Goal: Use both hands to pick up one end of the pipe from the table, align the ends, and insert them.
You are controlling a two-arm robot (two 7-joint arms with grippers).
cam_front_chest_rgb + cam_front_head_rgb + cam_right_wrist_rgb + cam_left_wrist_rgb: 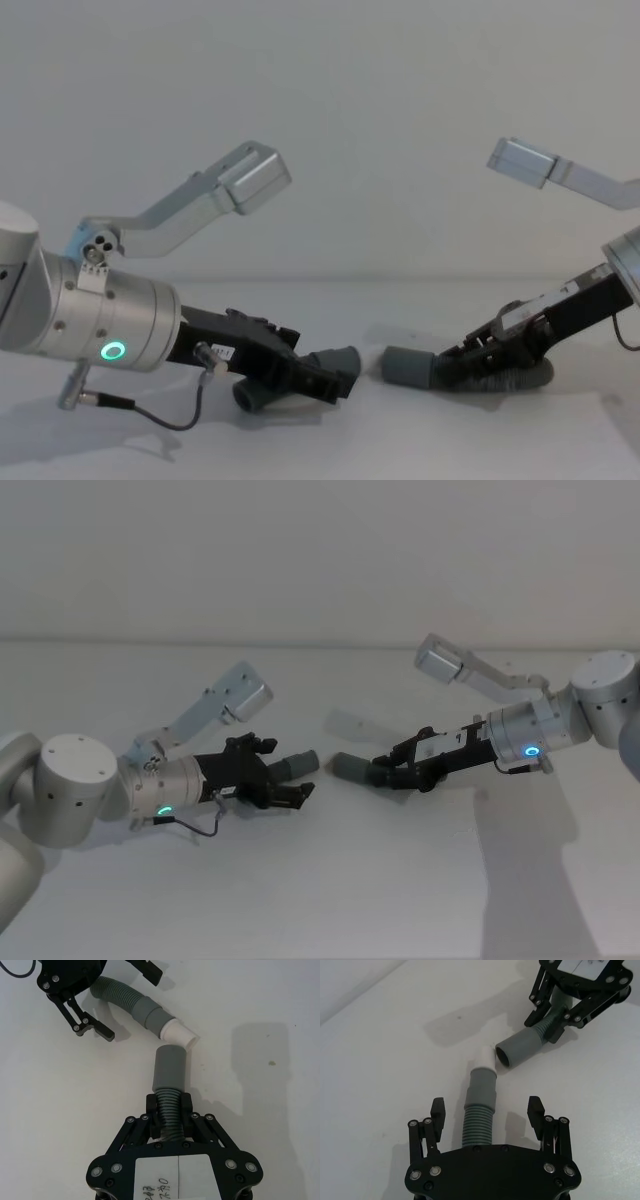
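**A:** Where do the two halves stand?

**B:** The right gripper (169, 1105) pinches the right hose (169, 1094) on its ribs. The plain cuff (170, 1067) juts just ahead of its fingertips. The left gripper (487, 1105) is spread wide. The left hose (477, 1127) runs between its fingers (438, 1110) with a gap on either side. The tipped cuff (482, 1082) lies ahead of them, with the white tip (485, 1057) at the far end.

**A:** And the ends?

**B:** They lie just beside each other, the tip at the plain cuff's mouth. They meet at an angle, though, not in line. Nothing is inserted yet.

**A:** So what makes this step go well?

**B:** I'd say the left one should first close on the ribs right behind its cuff, so the flexible hose can't bend away. Then both wrists should swing until the cuffs share one axis over the table (380, 1060), and only then push straight. Pushing while crooked would likely jam the tip on the rim or buckle the ribs.
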